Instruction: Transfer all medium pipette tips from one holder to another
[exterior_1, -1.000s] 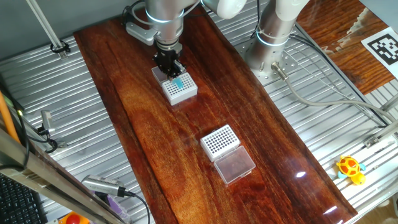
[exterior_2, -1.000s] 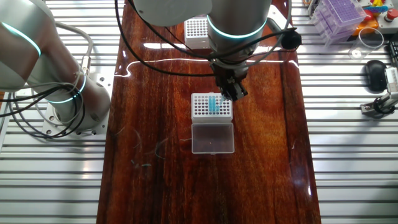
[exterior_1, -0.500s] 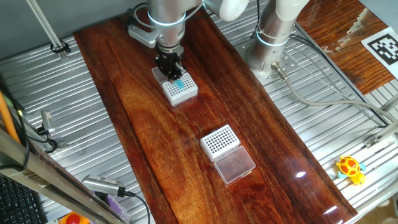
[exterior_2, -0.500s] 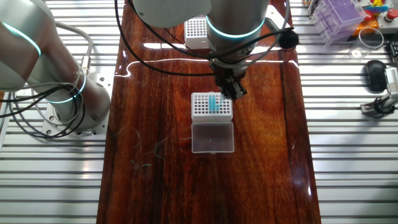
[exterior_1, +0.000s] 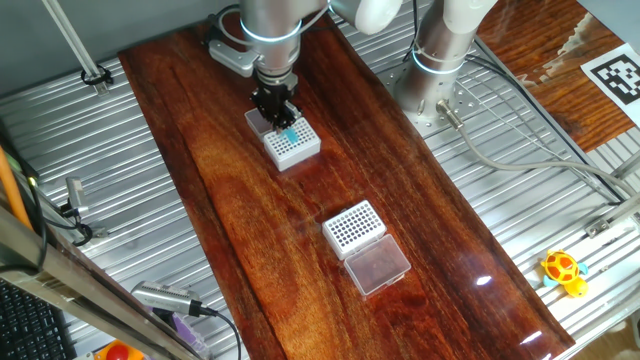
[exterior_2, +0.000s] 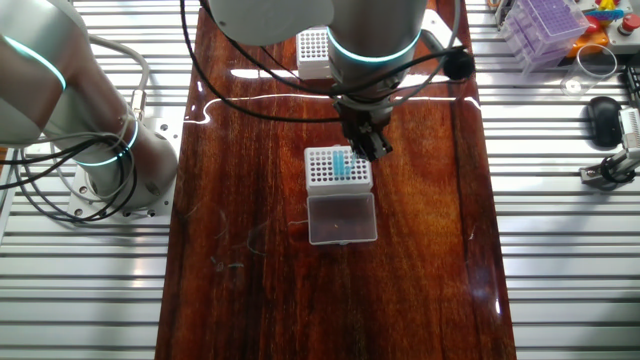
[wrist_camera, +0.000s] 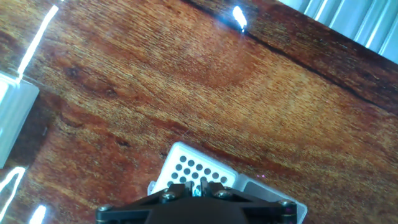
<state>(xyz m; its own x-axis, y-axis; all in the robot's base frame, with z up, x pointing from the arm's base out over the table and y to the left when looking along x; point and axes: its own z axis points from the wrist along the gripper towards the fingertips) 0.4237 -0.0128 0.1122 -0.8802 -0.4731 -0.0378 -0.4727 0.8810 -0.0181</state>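
In one fixed view, going from the left, the gripper (exterior_1: 277, 112) is hanging over the back edge of the near rack (exterior_1: 291, 144), where the tips (exterior_1: 288, 133) are standing as a small teal cluster just under the fingers; further right and well apart, the second rack (exterior_1: 354, 225) is sitting with no teal in its holes, a clear lid (exterior_1: 376, 267) lying against its front. In the other fixed view the same tips (exterior_2: 343, 163) are showing as a short teal column in the rack (exterior_2: 338, 168), with its clear lid open at its front edge and the gripper (exterior_2: 365, 139) reaching down at the rack's rear right; the other rack (exterior_2: 315, 52) is partly hidden behind the arm. The likely trouble from here: the rack is light and not clamped, so a finger catching its rim or a tip sticking in its hole could be dragging or tipping the whole rack; and the tips are packed close, so a slightly off approach could be nudging a neighbour askew or pinching two at once. As for the tool, the fingers are looking nearly closed, close to the tips, but I cannot tell whether they are holding one: the hand view is showing only a speck of teal (wrist_camera: 197, 191) at the finger base above the rack's (wrist_camera: 196, 169) holes.
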